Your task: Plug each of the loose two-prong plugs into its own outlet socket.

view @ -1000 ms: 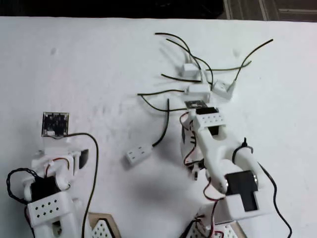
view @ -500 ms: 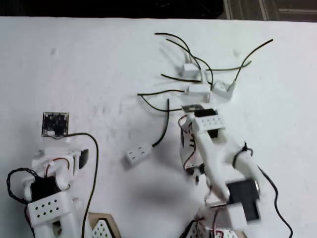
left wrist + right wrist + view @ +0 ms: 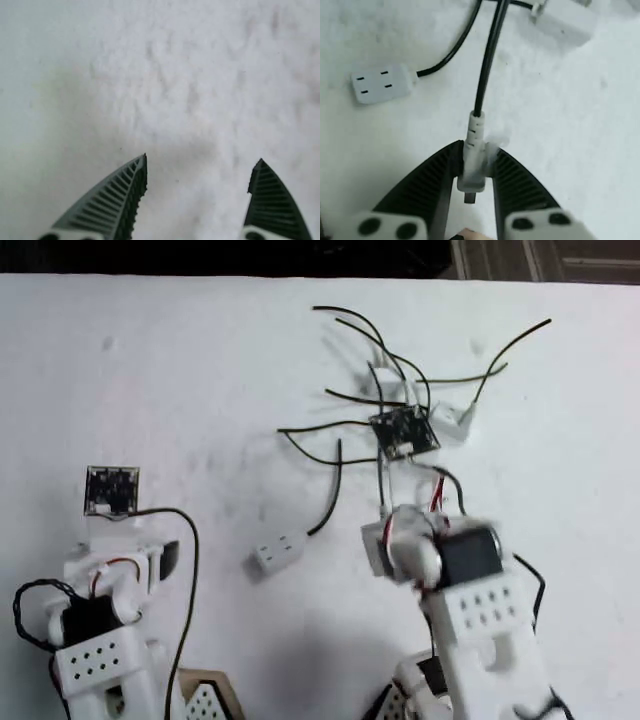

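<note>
A plug (image 3: 471, 167) is gripped lengthwise by the right hand (image 3: 479, 150) near the outlet socket (image 3: 382, 83), with its prongs pointed wristward. The left hand (image 3: 200, 167) is spread.

The right pincer (image 3: 477, 148) has swung up and forward toward the tangle of white sockets (image 3: 452, 418). A black-corded white two-prong plug (image 3: 472, 170) came with it, clamped.
</note>
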Controlling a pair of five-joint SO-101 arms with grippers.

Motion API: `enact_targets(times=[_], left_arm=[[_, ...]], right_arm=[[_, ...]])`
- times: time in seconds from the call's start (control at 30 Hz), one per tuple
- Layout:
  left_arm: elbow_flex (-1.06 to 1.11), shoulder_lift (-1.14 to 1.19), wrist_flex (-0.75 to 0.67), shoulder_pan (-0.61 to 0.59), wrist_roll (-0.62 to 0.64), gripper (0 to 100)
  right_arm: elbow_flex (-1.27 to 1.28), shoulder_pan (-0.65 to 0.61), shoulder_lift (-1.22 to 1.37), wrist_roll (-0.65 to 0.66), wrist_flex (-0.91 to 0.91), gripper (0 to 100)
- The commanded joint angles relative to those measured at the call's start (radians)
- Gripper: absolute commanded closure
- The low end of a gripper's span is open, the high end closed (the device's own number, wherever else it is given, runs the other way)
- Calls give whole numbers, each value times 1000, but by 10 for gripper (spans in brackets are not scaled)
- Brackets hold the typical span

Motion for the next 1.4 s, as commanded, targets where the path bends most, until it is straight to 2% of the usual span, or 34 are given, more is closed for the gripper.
enact_targets(times=[0.0,0.23,0.4,0.5,0.7,0.87,1.07,1.23,1.37], left_arm=[[-80,-58,34,-4,6,676],[-189,-314,104,-1,110,676],[-189,-495,127,113,180,676],[-195,-492,126,203,239,676],[-210,-490,120,289,325,676],[-252,-490,126,361,361,676],[-341,-490,236,492,359,676],[-394,-490,319,622,354,675],[-397,-490,331,694,258,675]], right_arm=[[-9,-68,-113,12,2,981],[-11,-229,-228,5,-19,981],[-11,-328,-274,5,-84,981],[-9,-397,-280,5,-113,981],[9,-486,-272,5,-173,981],[141,-556,-272,5,-326,981],[249,-598,-271,5,-478,981],[295,-616,-269,5,-530,981],[308,-616,-269,5,-533,981]])
